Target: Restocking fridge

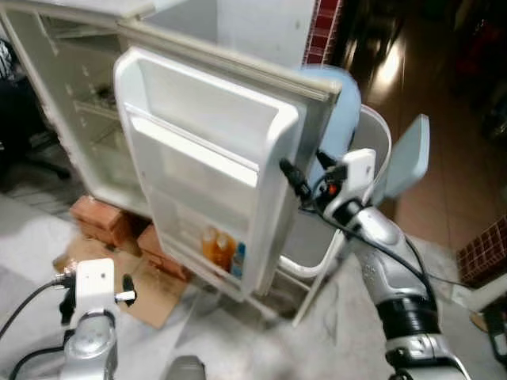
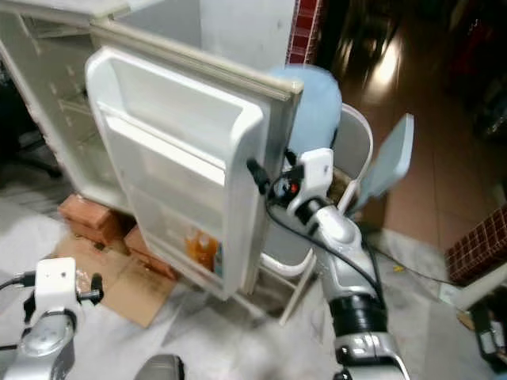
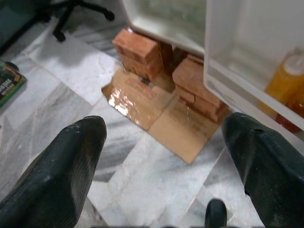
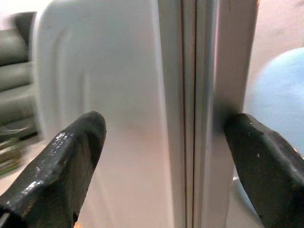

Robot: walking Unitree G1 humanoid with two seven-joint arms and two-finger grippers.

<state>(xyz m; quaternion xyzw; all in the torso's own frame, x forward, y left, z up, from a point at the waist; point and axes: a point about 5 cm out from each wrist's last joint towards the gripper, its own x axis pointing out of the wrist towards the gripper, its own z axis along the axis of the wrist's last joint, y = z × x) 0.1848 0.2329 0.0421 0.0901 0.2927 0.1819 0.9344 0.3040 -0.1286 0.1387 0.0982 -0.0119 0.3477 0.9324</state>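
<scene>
1. The fridge (image 1: 71, 119) stands open on bricks (image 1: 99, 222), and its door (image 1: 206, 158) swings out toward the robot, with the inner side facing the camera.
2. The right gripper (image 4: 166, 152) is at the free edge of the door, about half way up. Its two fingers (image 4: 61, 166) are spread wide, one on the inner side of the edge and one on the outer side. The right wrist view does not make clear if the fingers touch the door.
3. In the lowest door shelf (image 1: 198, 257) stand two orange bottles (image 1: 216, 247) side by side, and next to them a small blue item (image 1: 238, 260) that is too blurred to name.
4. The upper door shelves look bare, and the inside of the fridge is pale and hard to read.
5. The left gripper (image 3: 166, 166) hangs low over the marble floor (image 3: 156, 190), well apart from the door. Its fingers are also spread and hold nothing.
6. A flat piece of cardboard (image 3: 152, 114) lies on the floor in front of the bricks, partly under the door.
7. Behind the door there is a white frame with a light blue round shape (image 1: 337, 103) and a light blue panel (image 1: 408, 154).
8. In the left wrist view the legs of an office chair (image 3: 71, 14) show at one edge, and a green book (image 3: 7, 85) lies on the floor.
</scene>
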